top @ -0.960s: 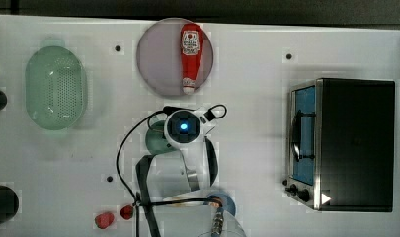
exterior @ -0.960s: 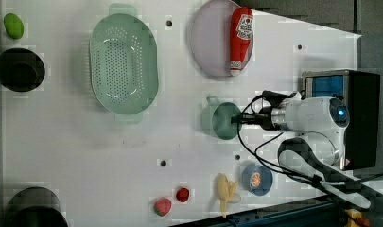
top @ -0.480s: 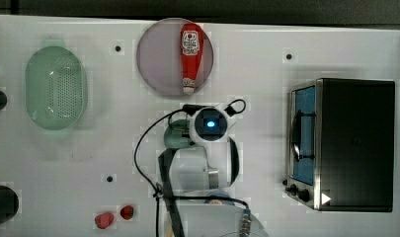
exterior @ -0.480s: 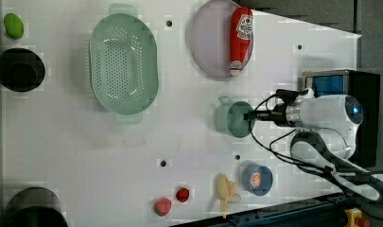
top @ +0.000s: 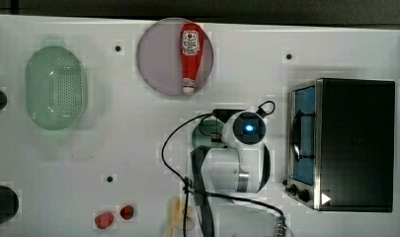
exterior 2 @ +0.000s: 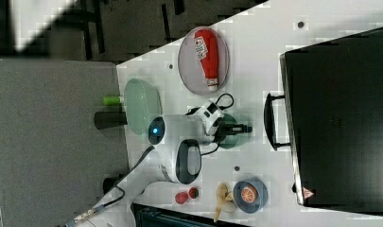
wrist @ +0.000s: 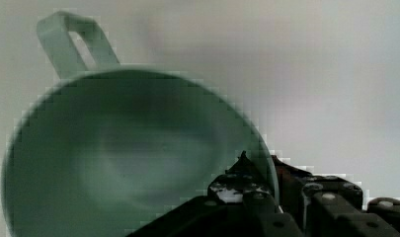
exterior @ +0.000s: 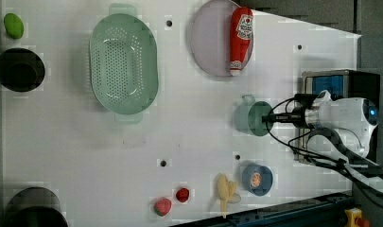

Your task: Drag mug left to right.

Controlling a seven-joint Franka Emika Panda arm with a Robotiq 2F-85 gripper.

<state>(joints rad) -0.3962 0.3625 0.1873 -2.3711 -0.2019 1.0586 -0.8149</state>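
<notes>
The grey-green mug (exterior: 248,118) stands upright on the white table, between the plate and the toaster oven, its handle (wrist: 69,42) pointing away from the arm. In the top view the mug (top: 203,132) is half hidden under the white wrist. My gripper (exterior: 268,118) reaches over the mug's rim on the oven side. In the wrist view the mug (wrist: 123,158) is close up, and my gripper (wrist: 275,183) has one finger inside the rim and one outside, shut on the wall. The right view shows the mug (exterior 2: 235,140) under the fingers.
A black toaster oven (top: 345,143) stands close on the top view's right. A plate (top: 160,57) with a ketchup bottle (top: 190,54) lies beyond the mug. The green colander (top: 54,86) sits far left. A blue dish (exterior: 256,179), a banana (exterior: 225,189) and strawberries (exterior: 163,206) lie near the front edge.
The arm has moved towards the top view's right, dragging the mug with it from below the plate's left part to below its right edge.
</notes>
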